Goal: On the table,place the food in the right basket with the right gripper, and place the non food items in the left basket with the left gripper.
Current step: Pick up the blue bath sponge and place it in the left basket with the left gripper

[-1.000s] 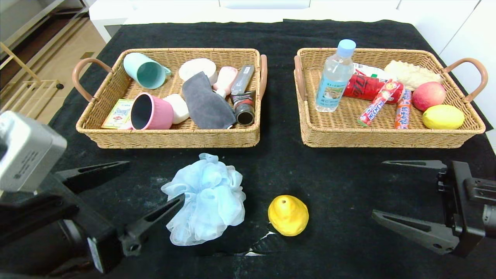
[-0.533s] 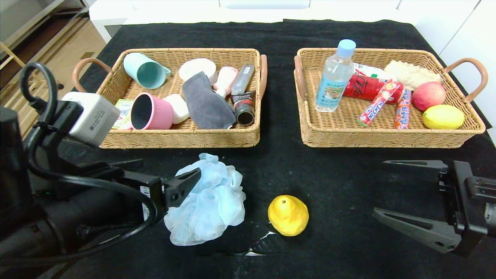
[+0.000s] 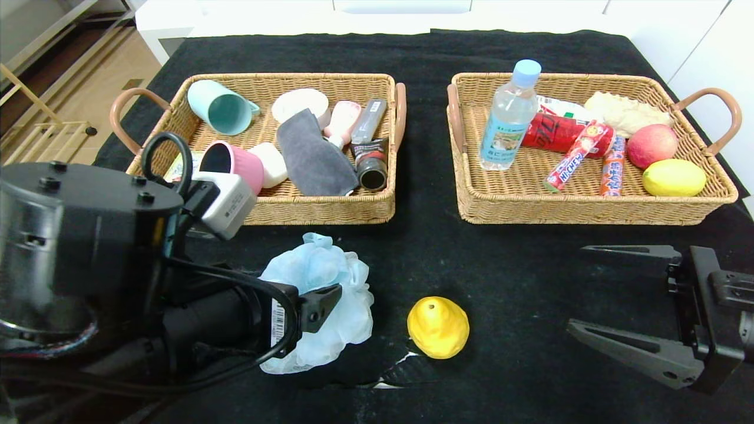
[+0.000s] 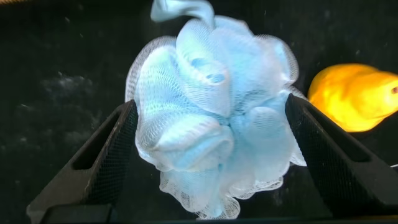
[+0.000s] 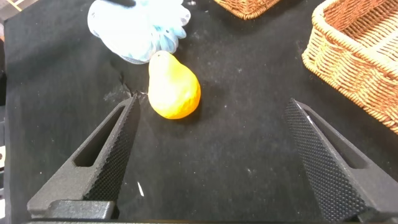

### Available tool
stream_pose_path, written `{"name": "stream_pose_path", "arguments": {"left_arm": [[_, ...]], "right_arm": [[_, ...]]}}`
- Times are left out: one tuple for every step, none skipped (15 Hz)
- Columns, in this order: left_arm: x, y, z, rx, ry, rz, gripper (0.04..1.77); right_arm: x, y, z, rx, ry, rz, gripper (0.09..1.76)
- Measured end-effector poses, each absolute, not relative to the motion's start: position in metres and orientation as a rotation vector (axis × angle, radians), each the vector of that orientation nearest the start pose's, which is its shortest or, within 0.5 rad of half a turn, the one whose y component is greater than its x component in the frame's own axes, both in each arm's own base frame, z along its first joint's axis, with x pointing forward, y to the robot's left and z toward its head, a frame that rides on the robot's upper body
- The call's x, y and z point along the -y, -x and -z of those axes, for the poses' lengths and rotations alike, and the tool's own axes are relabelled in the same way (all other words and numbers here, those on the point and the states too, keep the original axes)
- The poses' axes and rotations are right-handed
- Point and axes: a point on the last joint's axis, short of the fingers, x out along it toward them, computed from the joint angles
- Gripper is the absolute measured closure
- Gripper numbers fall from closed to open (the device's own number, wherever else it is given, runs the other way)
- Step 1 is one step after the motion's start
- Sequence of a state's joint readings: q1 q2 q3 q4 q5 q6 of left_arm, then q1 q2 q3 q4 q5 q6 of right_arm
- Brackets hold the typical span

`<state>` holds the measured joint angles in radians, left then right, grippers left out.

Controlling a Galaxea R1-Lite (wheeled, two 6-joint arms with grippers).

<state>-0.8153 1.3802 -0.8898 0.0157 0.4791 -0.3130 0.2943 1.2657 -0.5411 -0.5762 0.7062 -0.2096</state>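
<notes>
Black-clothed desk [image 3: 518,277]: left claw [image 4: 208,134] spread round mesh puff [image 4: 214,118], nxt pinch & lift; right claw [image 3: 612,294] spread, idle nr pear [image 3: 437,327].

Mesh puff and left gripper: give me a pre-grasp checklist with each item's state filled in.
1. Left gripper open: ok.
2. Pale blue mesh puff sits between the fingers: ok.
3. Puff held yet: not ok, jaws not closed.
4. Yellow pear apart from the puff in the head view: ok.
5. Room in the left basket: cannot tell, it is crowded.
6. Right gripper open, idle on its own side: ok.
</notes>
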Motion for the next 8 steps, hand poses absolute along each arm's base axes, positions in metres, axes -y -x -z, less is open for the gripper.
{"name": "stream_pose_path", "arguments": {"left_arm": [[0.156, -0.16, -0.226, -0.47, -0.003, 0.272, 0.09], [0.157, -0.162, -0.221, -0.491, -0.007, 0.282, 0.09], [0.158, -0.165, -0.217, -0.506, -0.011, 0.282, 0.09], [0.158, -0.169, -0.214, -0.517, -0.017, 0.274, 0.09], [0.158, -0.172, -0.21, -0.529, -0.022, 0.264, 0.09], [0.158, -0.177, -0.207, -0.54, -0.026, 0.251, 0.09], [0.158, -0.18, -0.203, -0.555, -0.026, 0.248, 0.09], [0.157, -0.183, -0.201, -0.57, -0.024, 0.253, 0.09]], "right_arm": [[-0.068, -0.174, -0.212, -0.047, 0.16, -1.01, 0.15], [-0.068, -0.174, -0.212, -0.047, 0.16, -1.01, 0.15], [-0.068, -0.174, -0.212, -0.046, 0.161, -1.011, 0.15], [-0.068, -0.174, -0.212, -0.046, 0.161, -1.01, 0.15], [-0.068, -0.175, -0.212, -0.046, 0.161, -1.011, 0.15], [-0.068, -0.175, -0.212, -0.048, 0.16, -1.011, 0.15], [-0.068, -0.175, -0.212, -0.048, 0.161, -1.011, 0.15], [-0.068, -0.175, -0.212, -0.049, 0.161, -1.012, 0.15]]}}
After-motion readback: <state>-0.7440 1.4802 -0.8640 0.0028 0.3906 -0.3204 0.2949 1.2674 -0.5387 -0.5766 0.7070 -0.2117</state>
